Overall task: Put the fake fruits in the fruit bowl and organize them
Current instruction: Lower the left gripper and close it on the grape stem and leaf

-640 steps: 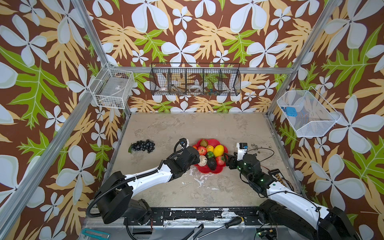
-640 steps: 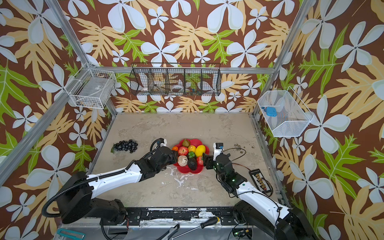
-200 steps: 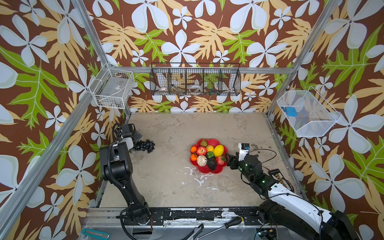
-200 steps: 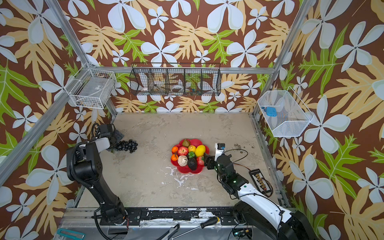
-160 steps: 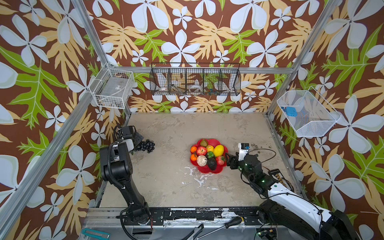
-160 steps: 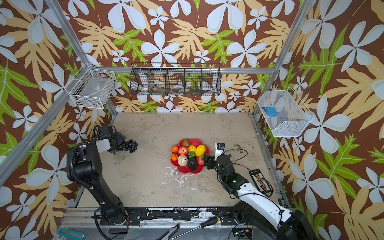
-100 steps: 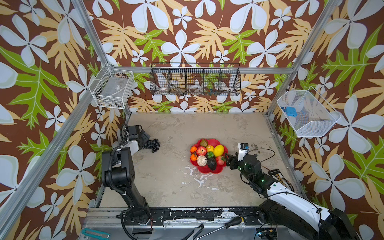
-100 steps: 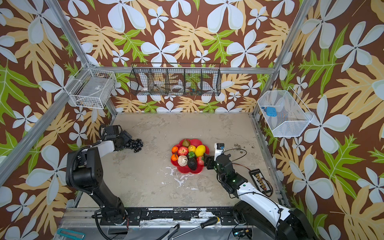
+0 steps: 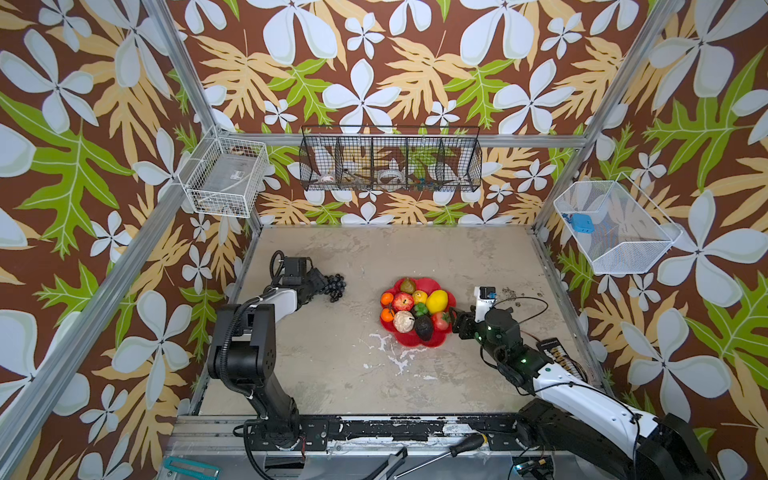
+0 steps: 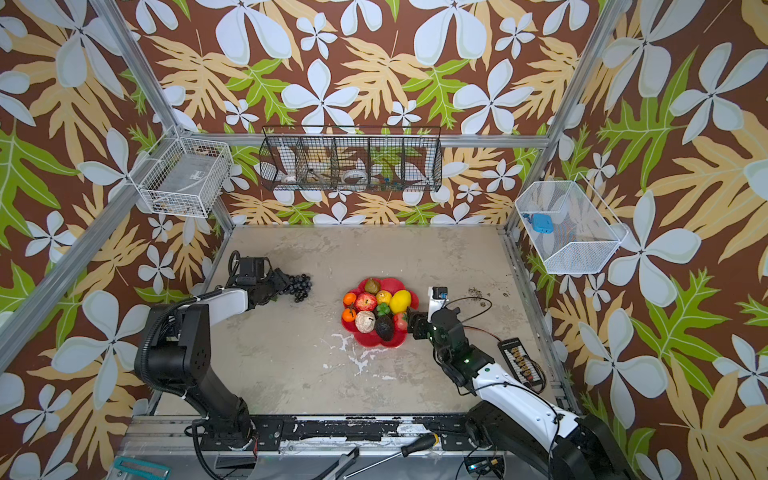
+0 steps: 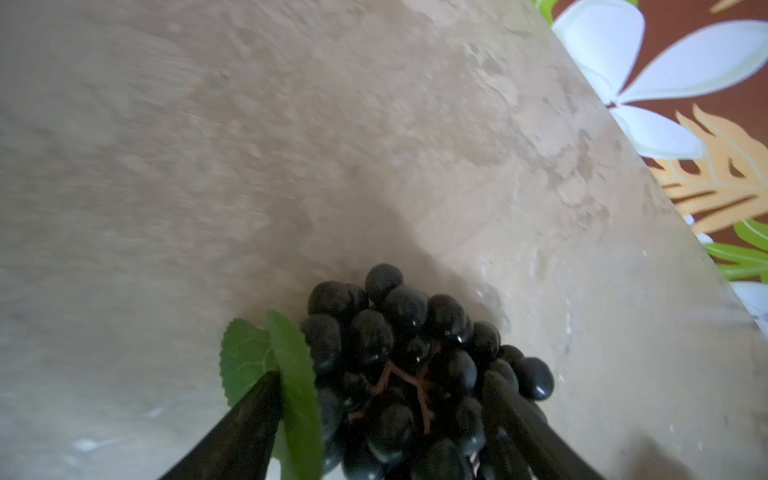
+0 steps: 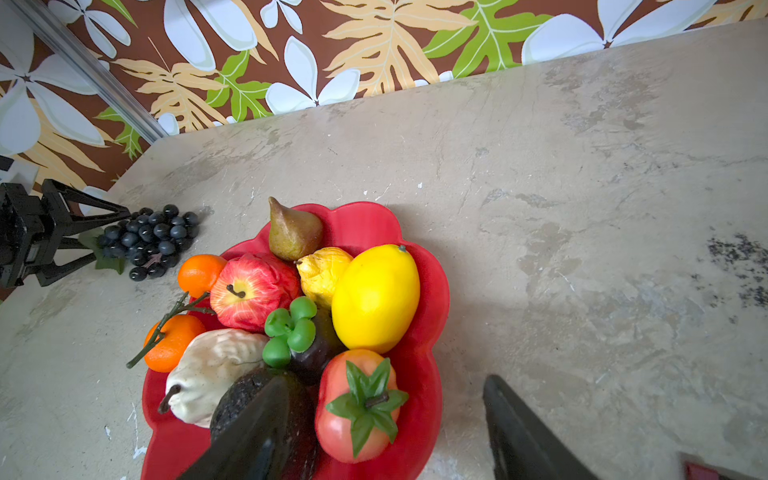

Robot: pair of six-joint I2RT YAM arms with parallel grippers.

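Note:
The red fruit bowl (image 9: 432, 343) (image 10: 395, 343) (image 12: 436, 291) sits mid-table. It holds a pear (image 12: 293, 230), an apple (image 12: 253, 291), lemons (image 12: 376, 297), two oranges (image 12: 199, 274), a cream piece (image 12: 212, 370), an avocado (image 12: 241, 399) and a tomato (image 12: 357, 411). The black grape bunch (image 9: 336, 286) (image 10: 300, 287) (image 11: 395, 353) lies on the table to the bowl's left. My left gripper (image 9: 322, 286) (image 11: 380, 376) straddles it with jaws wide, one finger on its leaf and one on the outer grapes. My right gripper (image 9: 453, 319) (image 12: 386, 380) hangs open at the bowl's right rim.
Wire baskets hang on the walls: a black one (image 9: 390, 162) at the back, white ones at the left (image 9: 226, 180) and right (image 9: 615, 228). A black connector board lies by the right edge. A screwdriver (image 9: 457, 446) rests on the front rail.
My left gripper has swung from the bowl to the left wall, then slid right onto the grape bunch, which has shifted right with it. The right arm has barely moved.

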